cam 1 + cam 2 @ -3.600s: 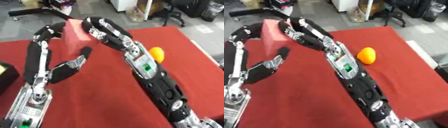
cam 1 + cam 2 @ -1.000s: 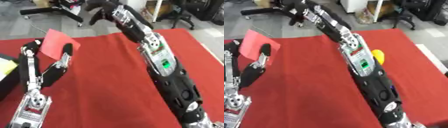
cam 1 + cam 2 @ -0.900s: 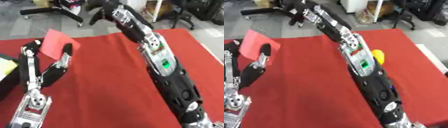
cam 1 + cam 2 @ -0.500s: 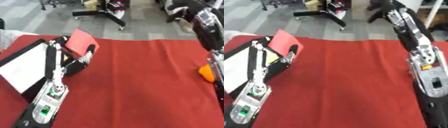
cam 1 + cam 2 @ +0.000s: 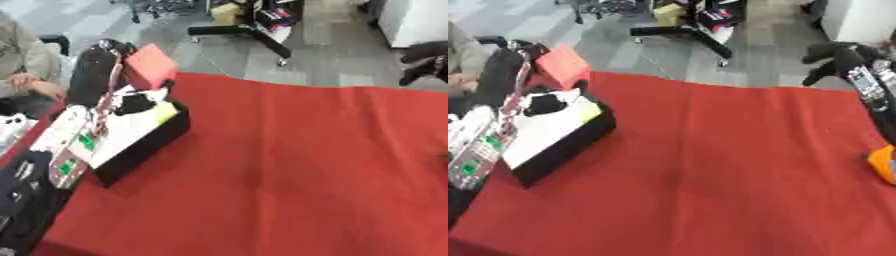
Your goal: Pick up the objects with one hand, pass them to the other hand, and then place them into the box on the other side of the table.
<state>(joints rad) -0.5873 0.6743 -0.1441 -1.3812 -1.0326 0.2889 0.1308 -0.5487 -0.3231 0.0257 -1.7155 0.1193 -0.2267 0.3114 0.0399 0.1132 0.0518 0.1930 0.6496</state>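
Red-covered worktop (image 5: 289, 165) filling most of the view, bare across the middle, with grey floor and a chair base beyond the far edge at 12 o'clock. Black-walled box (image 5: 144, 142) with a white inside at 9 o'clock, near the worktop's left edge, something pale and yellowish lying within. Black and silver left arm rising along the left edge, left hand (image 5: 131, 100) above the box, fingers against the far left side and thumb against the near lower side of a pinkish-red block (image 5: 150, 65) held high at 10 o'clock, over the box's far end and clear of its walls. Block flat-faced and square-cornered, seemingly stiff and light for its bulk, likely foam or card; probably not fragile, though smooth faces could slide, so best taken across two opposite flat sides rather than by a corner. Right hand (image 5: 830, 56) at 2 o'clock past the worktop's far edge, dark fingers drooping and relaxed, holding nothing. An orange rounded object (image 5: 883, 164) at 3 o'clock, cut off by the right edge, resting on the cloth.
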